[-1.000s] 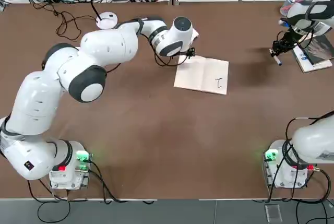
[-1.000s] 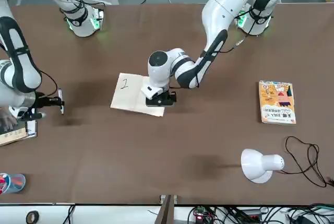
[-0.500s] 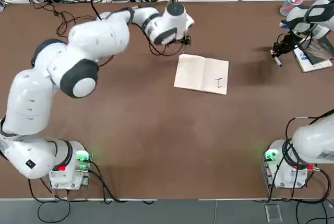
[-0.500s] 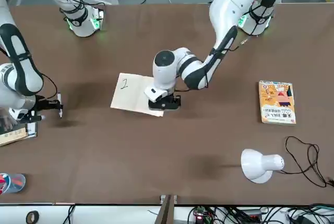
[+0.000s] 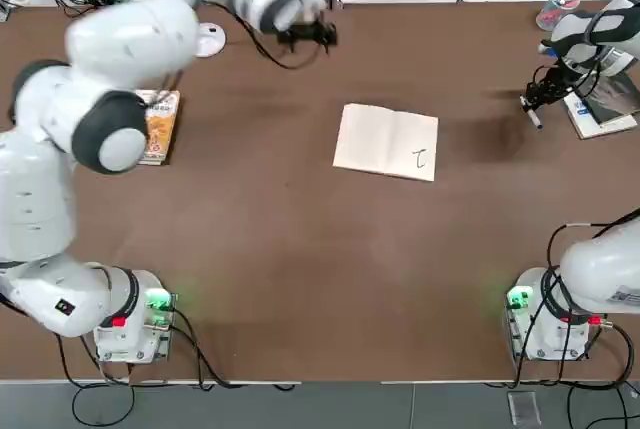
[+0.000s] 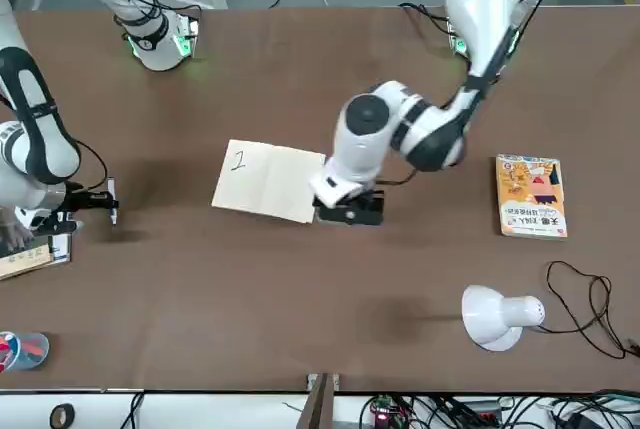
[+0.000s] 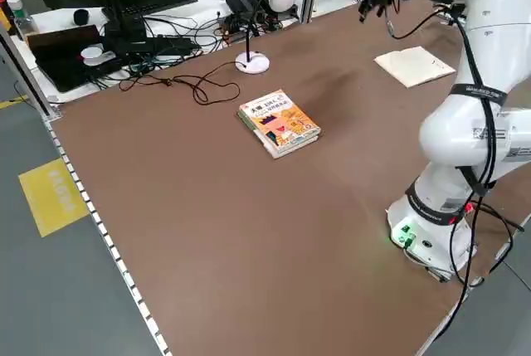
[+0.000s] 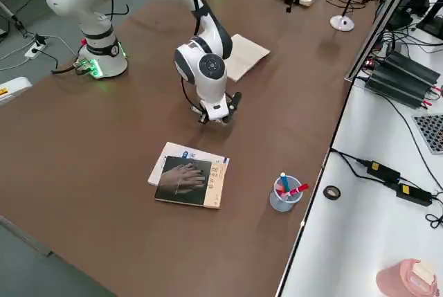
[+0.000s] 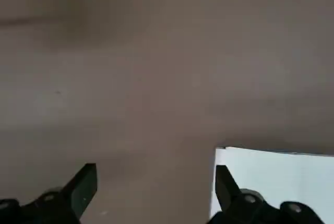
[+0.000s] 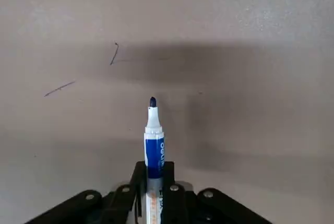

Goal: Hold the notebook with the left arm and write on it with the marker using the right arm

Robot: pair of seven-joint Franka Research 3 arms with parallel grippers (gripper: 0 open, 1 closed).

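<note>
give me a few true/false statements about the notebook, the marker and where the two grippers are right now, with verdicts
1. The left gripper is pressing down on the notebook. False: it is open and off the page, beyond the notebook's far left corner.
2. The right gripper holds the marker. True.
3. The marker tip is touching the notebook. False: it points at bare table, well to the right of the notebook.
4. A handwritten mark is on the notebook's right page. True.
5. The orange-yellow book lies on the notebook. False: it lies apart, on the table's left side.
</note>
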